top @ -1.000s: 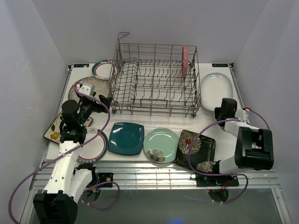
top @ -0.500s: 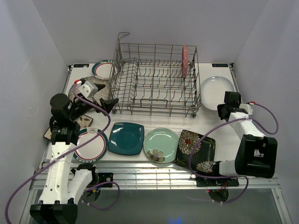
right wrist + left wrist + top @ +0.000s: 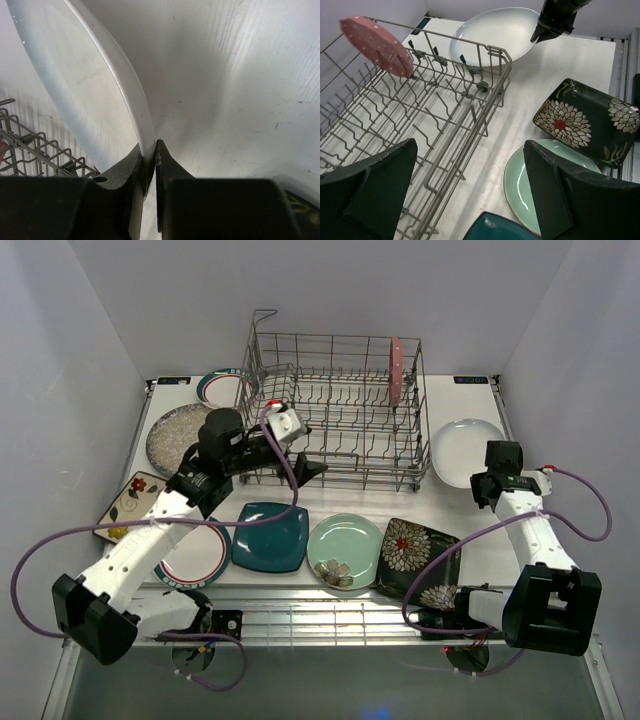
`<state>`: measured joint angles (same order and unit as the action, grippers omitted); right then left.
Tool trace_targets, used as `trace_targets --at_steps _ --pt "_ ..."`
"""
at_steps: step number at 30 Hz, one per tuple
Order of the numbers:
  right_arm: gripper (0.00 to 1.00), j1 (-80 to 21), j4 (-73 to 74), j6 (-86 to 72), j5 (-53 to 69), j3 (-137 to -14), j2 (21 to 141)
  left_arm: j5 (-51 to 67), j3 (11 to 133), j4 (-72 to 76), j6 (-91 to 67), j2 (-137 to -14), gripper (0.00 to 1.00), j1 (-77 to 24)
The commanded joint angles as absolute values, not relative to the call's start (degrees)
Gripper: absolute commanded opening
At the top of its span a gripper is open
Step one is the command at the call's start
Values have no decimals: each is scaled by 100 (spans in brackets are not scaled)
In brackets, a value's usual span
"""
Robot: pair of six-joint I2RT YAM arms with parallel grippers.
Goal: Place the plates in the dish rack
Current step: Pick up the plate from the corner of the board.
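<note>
The grey wire dish rack (image 3: 335,410) stands at the back middle, with the pink scalloped plate (image 3: 397,370) upright in its right end. My right gripper (image 3: 484,486) is shut on the near rim of the white oval plate (image 3: 462,448), right of the rack. The right wrist view shows the fingers (image 3: 167,165) pinching that rim (image 3: 135,100). My left gripper (image 3: 308,452) is open and empty over the rack's front rail (image 3: 470,125). Teal square (image 3: 270,536), mint round (image 3: 345,548) and black floral (image 3: 418,558) plates lie in front.
On the left lie a red-and-green-rimmed plate (image 3: 197,555), a cream flowered square plate (image 3: 128,505), a speckled grey plate (image 3: 180,435) and a second rimmed plate (image 3: 225,388). The rack's tall looped handle (image 3: 262,325) rises at its back left corner. White walls close in on the sides.
My left arm has swung right from the left-hand plates to the rack's front. My right arm has stretched out, and the white oval plate has shifted nearer and tilted in its grip.
</note>
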<state>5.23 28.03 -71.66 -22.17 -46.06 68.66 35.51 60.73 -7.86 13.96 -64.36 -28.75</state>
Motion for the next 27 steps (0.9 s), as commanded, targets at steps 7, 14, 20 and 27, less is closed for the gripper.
trace_targets --at_steps 7,14,20,27 --pt "8 527 3505 -7207 -2681 -5317 6469 2603 7418 -844 2266 -7856 98 -4102" --pt "8 527 3999 -7059 -2620 -5572 6162 2451 7602 -466 2584 -8428 98 -4641" --pt "8 527 4648 -6847 -2408 -5976 5968 2786 7559 17 2531 -8753 98 -4886" --pt "8 527 5018 -6812 -2320 -6082 5555 2934 7444 711 2803 -9236 98 -5291"
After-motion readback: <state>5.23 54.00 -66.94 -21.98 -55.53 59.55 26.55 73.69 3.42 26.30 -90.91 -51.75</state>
